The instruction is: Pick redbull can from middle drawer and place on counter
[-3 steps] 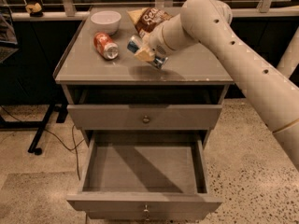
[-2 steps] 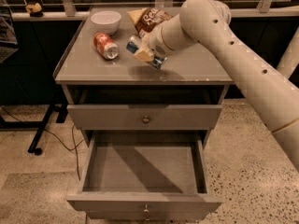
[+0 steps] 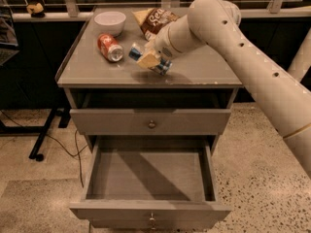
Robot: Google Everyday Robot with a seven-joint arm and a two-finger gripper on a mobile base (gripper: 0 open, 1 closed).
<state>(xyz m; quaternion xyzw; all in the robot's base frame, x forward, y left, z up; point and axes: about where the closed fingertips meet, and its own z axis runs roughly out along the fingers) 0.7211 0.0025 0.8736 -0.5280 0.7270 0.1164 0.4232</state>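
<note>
Nearest, the middle drawer (image 3: 146,176) stands pulled out, and its grey inside shows nothing in it; above it the closed drawer front (image 3: 121,122) sits flush under the counter (image 3: 90,67). The redbull can (image 3: 165,67) is already out of the drawer: it lies crosswise in the gripper (image 3: 149,60), which is opening around its middle with a blue end sticking out on each side, tilted low over the front middle of the counter (whether the lower end touches the top I cannot tell, though a shadow lies close beneath). The step in hand looks like the set-down. To do it well, let the can settle until it bears on the bare grey patch under it, see that it cannot roll toward the front edge, and only then take the opening fingers away, lifting straight up. Just beside it to the left lies a red soda can (image 3: 110,47) on its side; keep clear of it. Further back stand a white bowl (image 3: 110,22) and a chip bag (image 3: 156,21), the arm (image 3: 252,72) reaching in from the right.
</note>
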